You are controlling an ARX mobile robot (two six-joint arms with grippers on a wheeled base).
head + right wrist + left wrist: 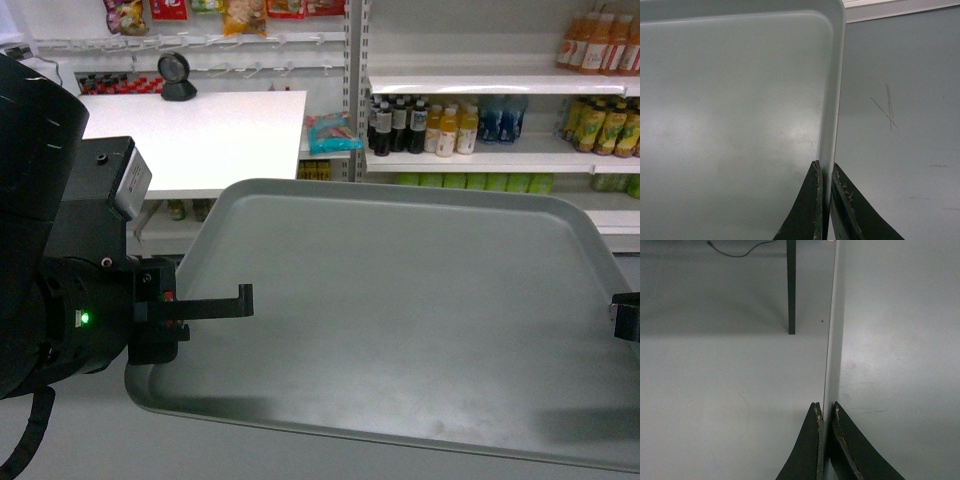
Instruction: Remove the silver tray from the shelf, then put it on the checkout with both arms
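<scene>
The silver tray [400,300] is a large dull grey-green tray, held level in the air in front of me. My left gripper [240,300] is shut on its left rim, one black finger lying over the tray's inside. In the left wrist view the gripper [825,409] pinches the thin rim [832,340]. My right gripper [622,315] shows only at the frame's edge, on the right rim. In the right wrist view that gripper [825,167] clamps the rim [834,110]. The white checkout [210,130] lies behind and to the left. The shelf [480,160] stands behind and to the right.
A black round-headed scanner [177,78] stands at the checkout's far side. Bottles [420,125] fill the shelf boards, and a teal packet [330,132] sits beside the white upright [355,90]. Below the tray are grey floor [900,150] and a dark table leg [791,290].
</scene>
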